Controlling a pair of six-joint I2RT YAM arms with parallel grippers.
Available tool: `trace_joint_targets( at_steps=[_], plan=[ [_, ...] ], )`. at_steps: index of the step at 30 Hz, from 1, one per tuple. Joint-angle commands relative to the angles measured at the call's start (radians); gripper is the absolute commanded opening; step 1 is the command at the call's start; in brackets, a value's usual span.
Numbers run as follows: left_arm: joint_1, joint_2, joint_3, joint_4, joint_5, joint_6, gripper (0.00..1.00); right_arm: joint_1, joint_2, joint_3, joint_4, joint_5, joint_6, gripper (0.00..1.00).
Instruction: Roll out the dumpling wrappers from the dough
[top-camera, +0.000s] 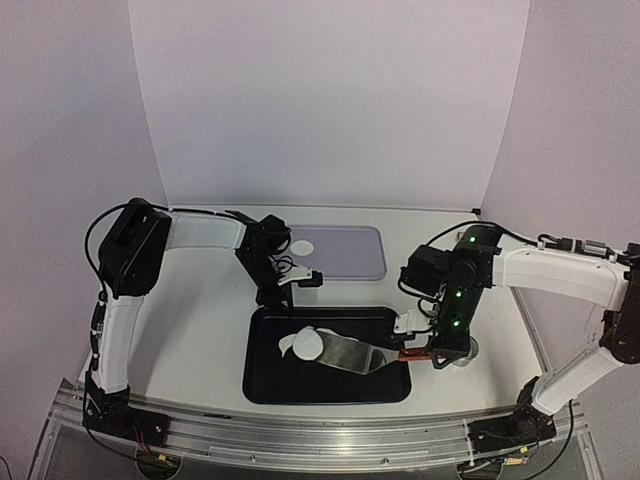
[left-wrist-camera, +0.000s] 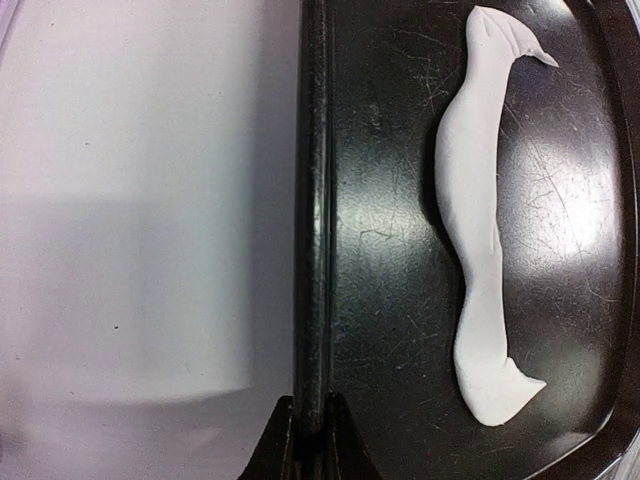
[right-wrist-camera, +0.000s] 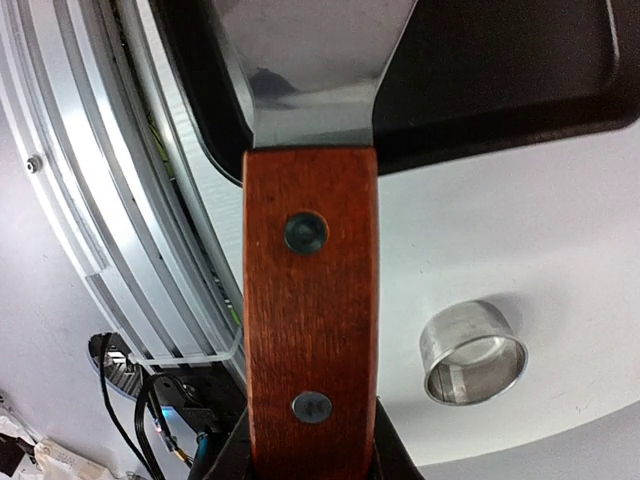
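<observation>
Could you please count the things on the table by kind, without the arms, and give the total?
Black tray: 1
Lilac mat: 1
Spatula: 1
Metal ring: 1
Dumpling wrapper: 2
Dough strip: 1
Total: 7

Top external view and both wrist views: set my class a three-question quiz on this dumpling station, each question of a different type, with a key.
1. True or false: the left gripper is clamped on the rim of the black tray.
2. What does the right gripper hold? A a rolling pin; B the wooden-handled spatula; C a knife.
3. Fill the gap: the round dumpling wrapper behind the tray lies on the ____.
Key: 1 true; 2 B; 3 lavender mat.
</observation>
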Motion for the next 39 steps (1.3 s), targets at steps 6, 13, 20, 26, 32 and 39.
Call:
trace_joint_targets(
  at_steps=[6, 13, 20, 26, 32, 39],
  plan=[
    [-0.015, 0.040, 0.068, 0.019, 0.025, 0.038, 0.00, -0.127, -0.064, -0.012, -0.067, 0.024, -0.080, 0.00],
    [-0.020, 0.054, 0.075, 0.011, 0.025, 0.027, 0.06, -0.151, -0.058, -0.001, -0.067, 0.019, -0.092, 0.00],
    [-0.016, 0.029, 0.107, -0.020, 0.022, 0.031, 0.27, -0.162, -0.044, 0.010, -0.063, 0.015, -0.096, 0.00],
    [-0.008, -0.008, 0.128, -0.082, 0.049, 0.030, 0.39, -0.189, -0.040, 0.045, -0.062, 0.016, -0.103, 0.00],
    [0.078, -0.100, 0.141, -0.137, 0.130, 0.025, 0.41, -0.252, 0.018, 0.137, -0.052, 0.013, -0.114, 0.00],
    [0.208, -0.181, 0.174, -0.145, 0.175, -0.035, 0.42, -0.321, 0.193, 0.333, -0.038, 0.001, -0.105, 0.00]
  ],
)
